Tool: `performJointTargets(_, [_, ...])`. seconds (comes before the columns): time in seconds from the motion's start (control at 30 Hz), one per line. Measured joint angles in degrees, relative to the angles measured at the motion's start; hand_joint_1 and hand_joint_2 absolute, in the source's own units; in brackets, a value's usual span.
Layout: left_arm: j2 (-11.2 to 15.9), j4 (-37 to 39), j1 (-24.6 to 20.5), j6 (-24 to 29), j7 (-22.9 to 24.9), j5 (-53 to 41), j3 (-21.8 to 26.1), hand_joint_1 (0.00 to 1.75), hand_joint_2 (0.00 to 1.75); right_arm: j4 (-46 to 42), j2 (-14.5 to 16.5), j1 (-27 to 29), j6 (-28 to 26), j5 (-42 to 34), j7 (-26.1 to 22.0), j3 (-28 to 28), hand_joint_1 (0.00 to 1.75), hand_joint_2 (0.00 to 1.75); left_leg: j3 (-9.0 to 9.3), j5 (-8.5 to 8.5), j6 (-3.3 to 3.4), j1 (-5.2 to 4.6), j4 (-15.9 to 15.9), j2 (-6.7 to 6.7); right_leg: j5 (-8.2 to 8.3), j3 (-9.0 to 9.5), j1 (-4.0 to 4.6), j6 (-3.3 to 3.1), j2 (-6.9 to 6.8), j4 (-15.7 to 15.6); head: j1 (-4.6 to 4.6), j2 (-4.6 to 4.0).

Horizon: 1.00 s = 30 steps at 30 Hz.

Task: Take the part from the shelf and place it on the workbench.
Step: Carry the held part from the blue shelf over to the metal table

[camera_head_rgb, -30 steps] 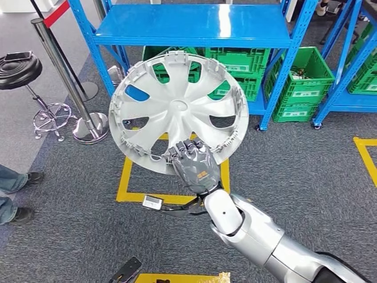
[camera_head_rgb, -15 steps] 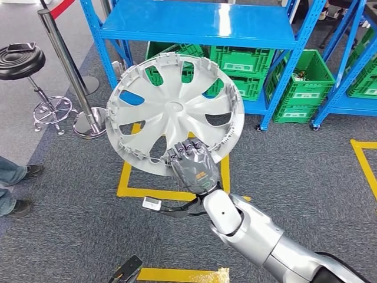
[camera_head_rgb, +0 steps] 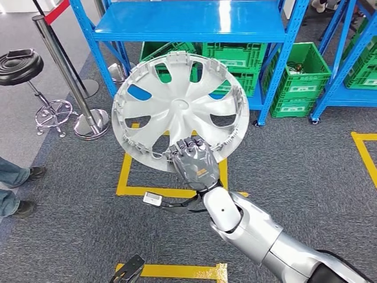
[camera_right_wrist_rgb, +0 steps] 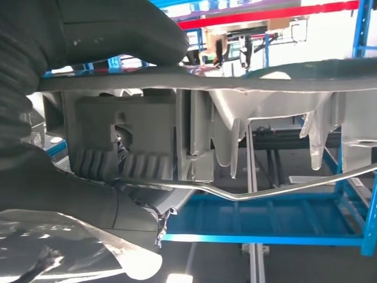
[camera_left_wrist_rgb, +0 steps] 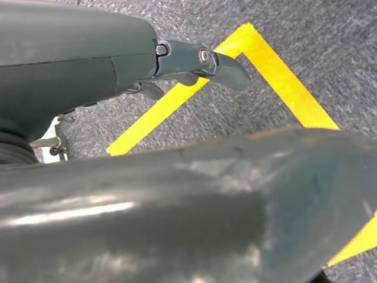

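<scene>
We hold the hubcap (camera_head_rgb: pixel 180 112) at its near rim with our right hand (camera_head_rgb: pixel 194 162), fingers closed over the edge, so the disc stands out in front of us, clear of the floor and of the blue shelf (camera_head_rgb: pixel 189 23) behind it. Gripping the rim leaves the face free, presumably for laying it flat later. The right wrist view shows the rim clips (camera_right_wrist_rgb: pixel 124 141) clamped between thumb and fingers. The left hand (camera_left_wrist_rgb: pixel 195 62) hangs over the floor tape (camera_left_wrist_rgb: pixel 267 71); whether its fingers are closed, we cannot tell. No worktop is visible yet.

Silver arm (camera_head_rgb: pixel 267 236), grey robot hand (camera_head_rgb: pixel 195 165), orange mark.
</scene>
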Motion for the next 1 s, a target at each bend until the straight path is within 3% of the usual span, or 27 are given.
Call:
performJointTargets(0.07, [0.27,-0.01,-0.25,-0.57,0.16,-0.08,0.0,0.0,0.0,0.52,0.31,-0.12,-0.14,0.01,0.16,-0.01,1.75,1.75,-1.7,-1.28,0.18,-0.07,4.74,0.0,0.17,-0.18,0.38,-0.31,0.04,0.01,0.01,0.0])
performJointTargets(0.1, [0.4,-0.01,-0.4,-0.78,0.25,-0.12,0.0,0.0,0.0,0.77,0.43,-0.17,-0.16,0.01,0.2,-0.01,1.75,1.75,-1.14,-0.34,0.45,-0.16,3.98,-0.01,0.23,-0.22,0.56,-0.4,0.07,0.01,0.02,0.0])
performJointTargets(0.2, [0.76,-0.13,-0.94,-1.03,0.37,-0.18,0.0,0.0,0.0,1.37,0.85,-0.48,-0.22,-0.01,0.28,-0.01,1.75,1.75,4.35,4.69,1.81,-0.85,-6.84,-0.04,0.36,-0.32,0.92,-0.42,0.13,0.08,0.05,0.0])
performJointTargets(0.23, [0.85,-0.16,-1.12,-1.05,0.37,-0.18,0.0,0.0,0.0,1.5,0.97,-0.63,-0.26,0.0,0.32,-0.02,1.75,1.75,5.76,5.4,2.08,-1.05,-9.85,-0.04,0.39,-0.52,1.03,-0.38,0.11,0.21,0.03,0.0])
performJointTargets(0.3, [0.87,-0.2,-1.3,-1.09,0.4,-0.18,0.0,0.0,0.0,1.7,1.07,-0.82,-0.41,0.01,0.38,-0.03,1.75,1.75,6.5,5.39,1.74,-1.18,-11.91,-0.06,0.5,-1.03,1.19,-0.41,0.03,0.43,0.02,0.0])
performJointTargets(0.37, [0.96,-0.22,-1.28,-1.11,0.42,-0.18,0.0,0.0,0.0,1.92,1.08,-0.85,-0.52,0.01,0.37,-0.04,1.75,1.75,6.33,5.4,1.29,-1.2,-12.08,-0.11,0.63,-1.26,1.13,-0.42,-0.05,0.39,0.01,0.0])
performJointTargets(0.67, [1.21,-0.28,-1.38,-1.18,0.43,-0.18,0.0,0.0,0.0,2.46,1.23,-1.0,-0.57,0.02,0.39,-0.04,1.75,1.75,6.02,5.71,1.79,-1.31,-12.03,-0.13,1.24,-1.32,0.99,0.2,-0.07,-0.1,0.0,0.0])
performJointTargets(1.0, [1.24,-0.29,-1.39,-1.18,0.43,-0.18,0.0,0.0,0.0,2.5,1.29,-1.06,-0.57,0.02,0.39,-0.04,1.75,1.75,6.0,5.81,1.91,-1.29,-12.02,-0.13,1.36,-1.38,1.03,0.28,-0.06,-0.11,-0.02,0.0])
